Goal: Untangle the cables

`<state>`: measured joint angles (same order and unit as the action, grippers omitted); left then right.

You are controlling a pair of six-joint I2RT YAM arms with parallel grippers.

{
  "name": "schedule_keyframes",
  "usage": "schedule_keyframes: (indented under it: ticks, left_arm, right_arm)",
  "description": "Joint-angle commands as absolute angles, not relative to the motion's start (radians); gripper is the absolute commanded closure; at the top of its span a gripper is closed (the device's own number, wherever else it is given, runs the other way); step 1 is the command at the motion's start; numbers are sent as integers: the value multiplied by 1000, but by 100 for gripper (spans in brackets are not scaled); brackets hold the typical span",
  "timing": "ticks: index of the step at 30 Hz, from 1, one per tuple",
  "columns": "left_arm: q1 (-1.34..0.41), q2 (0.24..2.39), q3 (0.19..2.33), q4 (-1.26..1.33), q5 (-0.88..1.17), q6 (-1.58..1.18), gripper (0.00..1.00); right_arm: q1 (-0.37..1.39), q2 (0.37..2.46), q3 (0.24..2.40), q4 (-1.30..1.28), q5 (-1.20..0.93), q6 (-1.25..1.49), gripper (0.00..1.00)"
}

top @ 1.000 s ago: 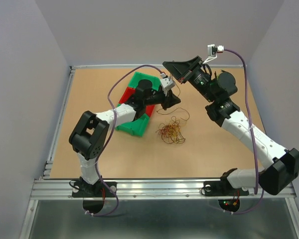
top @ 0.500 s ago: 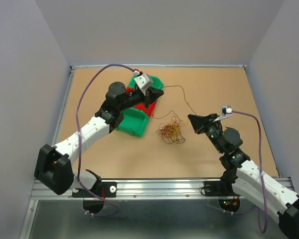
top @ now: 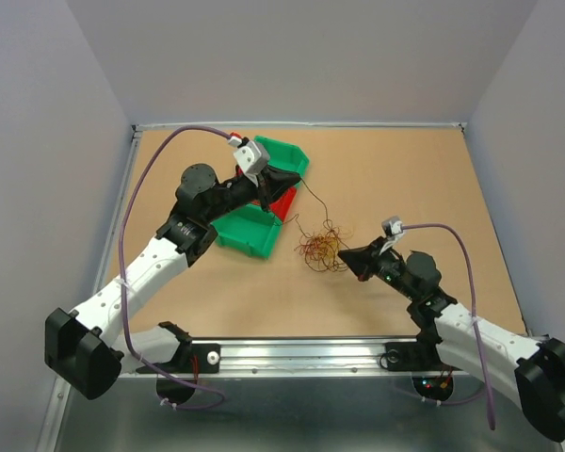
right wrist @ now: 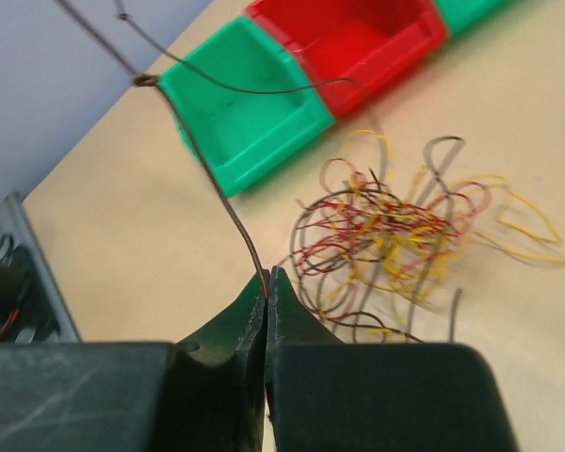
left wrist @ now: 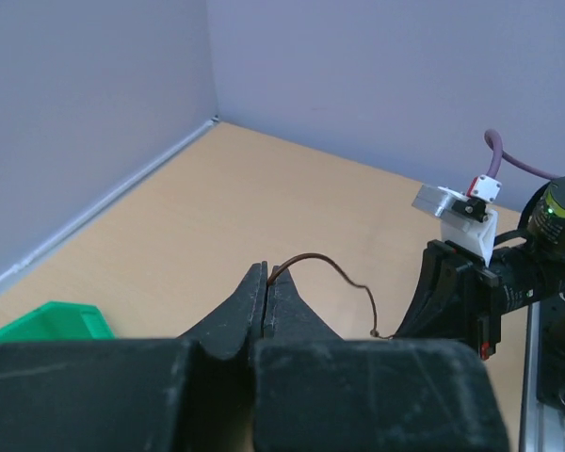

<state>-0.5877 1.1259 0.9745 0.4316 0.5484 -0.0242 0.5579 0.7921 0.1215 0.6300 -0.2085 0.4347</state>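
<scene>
Lowered right gripper (right wrist: 266, 282), left gripper (left wrist: 266, 279), both pinching brown wire (right wrist: 207, 165)

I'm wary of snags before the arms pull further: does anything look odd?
Yes. The dark brown wire pinched in the right gripper carries a small knot partway up, near a corner of the green bin, where a second strand passes by. Pulling might tighten it.

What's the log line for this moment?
left gripper: shut on dark wire | right gripper: shut on dark wire | tangle: on table, apart from green bin
</scene>
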Motion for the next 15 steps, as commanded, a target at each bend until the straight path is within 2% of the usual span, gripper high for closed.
schedule_keyframes:
  ticks: [1,5,15]
  left_arm:
    - [-589,1138,1011,417,604,-54,100]
    - [-588,1157,1019,408,641,-58,100]
    - [-591,1146,1035,371,669,-54,100]
  right_arm:
    - [563,871,118,863,-460,328,100]
    - [564,994,139,986,-459,284,99]
    - [606,1426,475,997,-411,132,99]
